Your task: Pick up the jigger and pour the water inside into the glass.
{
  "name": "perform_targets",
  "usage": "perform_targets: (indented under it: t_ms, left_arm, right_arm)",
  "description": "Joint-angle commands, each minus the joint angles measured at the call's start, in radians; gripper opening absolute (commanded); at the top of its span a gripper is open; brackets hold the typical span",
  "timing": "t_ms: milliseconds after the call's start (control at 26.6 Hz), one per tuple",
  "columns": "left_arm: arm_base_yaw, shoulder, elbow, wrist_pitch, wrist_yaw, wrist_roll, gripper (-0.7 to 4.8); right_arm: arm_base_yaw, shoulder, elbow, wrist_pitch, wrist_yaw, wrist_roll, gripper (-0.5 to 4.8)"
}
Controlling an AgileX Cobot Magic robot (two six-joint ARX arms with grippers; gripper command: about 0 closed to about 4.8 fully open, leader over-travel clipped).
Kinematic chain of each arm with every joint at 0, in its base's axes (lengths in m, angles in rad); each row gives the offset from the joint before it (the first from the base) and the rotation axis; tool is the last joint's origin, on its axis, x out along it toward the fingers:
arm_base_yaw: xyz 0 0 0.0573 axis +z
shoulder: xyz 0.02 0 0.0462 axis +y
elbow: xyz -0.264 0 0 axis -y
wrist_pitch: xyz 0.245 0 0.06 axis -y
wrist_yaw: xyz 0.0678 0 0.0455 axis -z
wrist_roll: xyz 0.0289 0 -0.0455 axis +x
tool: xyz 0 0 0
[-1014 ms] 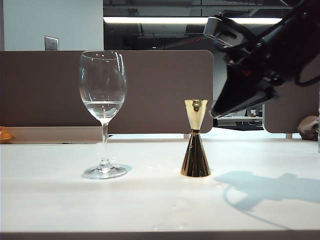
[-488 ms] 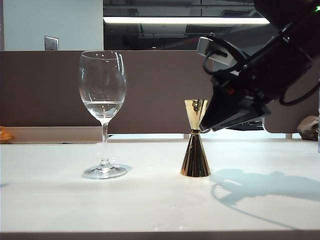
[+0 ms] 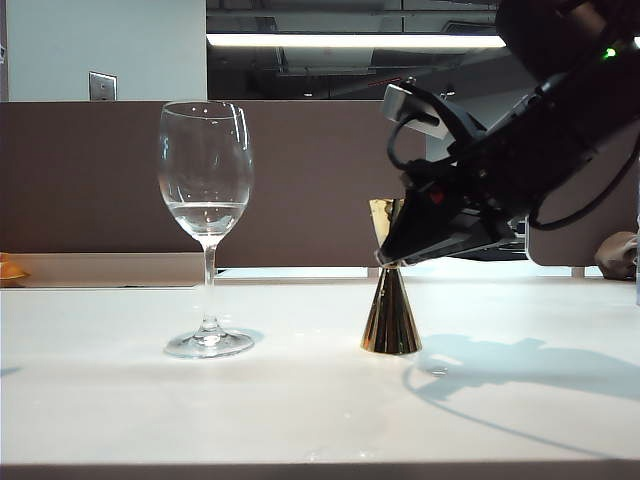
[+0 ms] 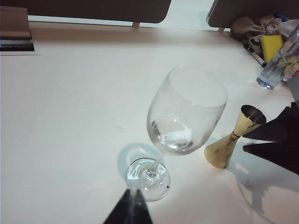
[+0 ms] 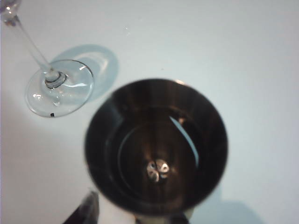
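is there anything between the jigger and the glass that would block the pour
Nothing visible. The jigger stands upright to the right of the glass with only bare table between them. The right gripper is already at the jigger's upper cone, jaws apart. The left gripper hangs high above the table, not between the two.

no legible text, label, brand, number or sign in any view. the jigger [image 3: 390, 300] and the glass [image 3: 206, 200] carry no markings that can be read. the bottle [image 4: 280, 63] at 2 o'clock in the left wrist view has a label too blurred to make out. the wall plate [image 3: 102, 86] at 10 o'clock in the exterior view is blank.
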Motion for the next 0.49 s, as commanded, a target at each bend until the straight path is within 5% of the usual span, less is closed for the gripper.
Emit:
perform_targets:
  t_ms: [38, 488]
  left_arm:
    - [0.0, 0.0, 0.003, 0.006, 0.001, 0.001, -0.05]
    - [0.0, -0.001, 0.003, -0.013, 0.002, 0.004, -0.05]
  right_arm:
    - [0.001, 0.013, 0.005, 0.053, -0.006, 0.006, 1.81]
    - [0.001, 0.074, 0.006, 0.142, -0.005, 0.021, 1.81]
